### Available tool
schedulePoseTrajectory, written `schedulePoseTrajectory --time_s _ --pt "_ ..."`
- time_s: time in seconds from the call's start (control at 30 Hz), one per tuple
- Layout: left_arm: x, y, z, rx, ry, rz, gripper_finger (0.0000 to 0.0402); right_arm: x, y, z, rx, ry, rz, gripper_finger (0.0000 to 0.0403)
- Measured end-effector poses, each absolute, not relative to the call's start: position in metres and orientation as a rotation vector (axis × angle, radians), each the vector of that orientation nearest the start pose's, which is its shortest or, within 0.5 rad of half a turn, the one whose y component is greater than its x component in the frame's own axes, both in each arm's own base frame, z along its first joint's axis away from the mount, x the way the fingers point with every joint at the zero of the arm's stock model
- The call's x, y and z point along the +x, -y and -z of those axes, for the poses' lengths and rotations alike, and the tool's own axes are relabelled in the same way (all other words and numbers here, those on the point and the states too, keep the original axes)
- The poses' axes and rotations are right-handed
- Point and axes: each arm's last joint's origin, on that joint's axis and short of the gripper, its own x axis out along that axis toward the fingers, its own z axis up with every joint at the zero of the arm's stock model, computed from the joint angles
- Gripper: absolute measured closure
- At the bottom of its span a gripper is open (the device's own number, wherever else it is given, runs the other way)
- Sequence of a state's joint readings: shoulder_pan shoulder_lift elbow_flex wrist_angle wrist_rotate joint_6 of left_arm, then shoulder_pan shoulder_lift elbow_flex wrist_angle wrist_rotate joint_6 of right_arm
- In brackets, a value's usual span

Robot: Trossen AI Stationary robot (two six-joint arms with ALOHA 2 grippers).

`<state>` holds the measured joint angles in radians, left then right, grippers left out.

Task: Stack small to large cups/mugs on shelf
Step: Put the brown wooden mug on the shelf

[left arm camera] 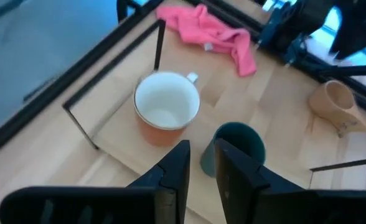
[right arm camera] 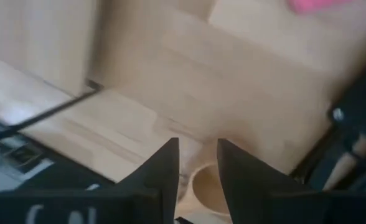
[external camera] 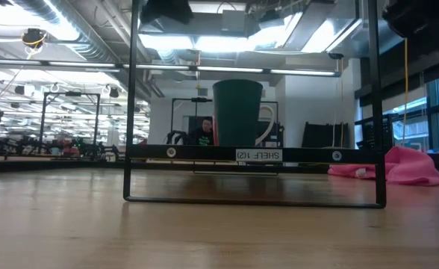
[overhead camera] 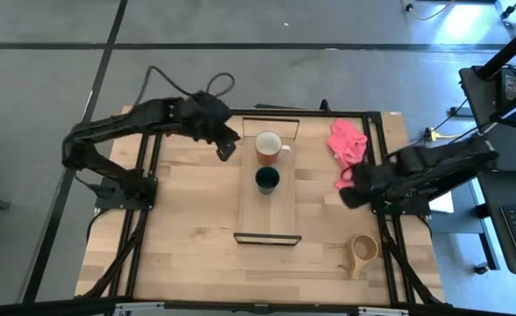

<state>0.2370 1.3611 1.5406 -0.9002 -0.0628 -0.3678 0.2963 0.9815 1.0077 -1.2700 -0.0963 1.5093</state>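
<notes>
The light-wood shelf [overhead camera: 280, 215] lies along the middle of the table. The orange-brown mug [overhead camera: 270, 147], white inside, stands upright on the shelf's far part, and the dark green cup [overhead camera: 268, 180] stands on it just nearer. The tan wooden cup [overhead camera: 362, 252] stands on the tabletop at the near right. My left gripper [overhead camera: 225, 147] hovers left of the mug, empty, with its fingers [left arm camera: 182, 163] close together. My right gripper [overhead camera: 349, 191] hovers between the pink cloth and the tan cup [right arm camera: 209, 186], empty, with its fingers close together.
A pink cloth [overhead camera: 347, 146] lies crumpled at the far right of the table, beside my right arm. The shelf's thin black frame ends [overhead camera: 267, 237] rise at its near and far ends. Bare tabletop [overhead camera: 179, 228] lies left of the shelf.
</notes>
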Motion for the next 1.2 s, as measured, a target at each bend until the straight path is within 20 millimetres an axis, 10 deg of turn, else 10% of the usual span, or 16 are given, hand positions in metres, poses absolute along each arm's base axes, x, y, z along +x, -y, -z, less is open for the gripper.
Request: schedulePoseTrajectory --time_s 0.57,1.2 --pt "0.242 -0.077 -0.411 -0.302 -0.654 -0.228 0.0333 0.171 -0.151 -0.246 1.36 -1.199 0.982 0.0292" --pt "0.236 -0.087 -0.408 -0.296 -0.69 -0.2 0.0333 0.176 -0.168 -0.223 1.251 -1.381 1.166 0.0292"
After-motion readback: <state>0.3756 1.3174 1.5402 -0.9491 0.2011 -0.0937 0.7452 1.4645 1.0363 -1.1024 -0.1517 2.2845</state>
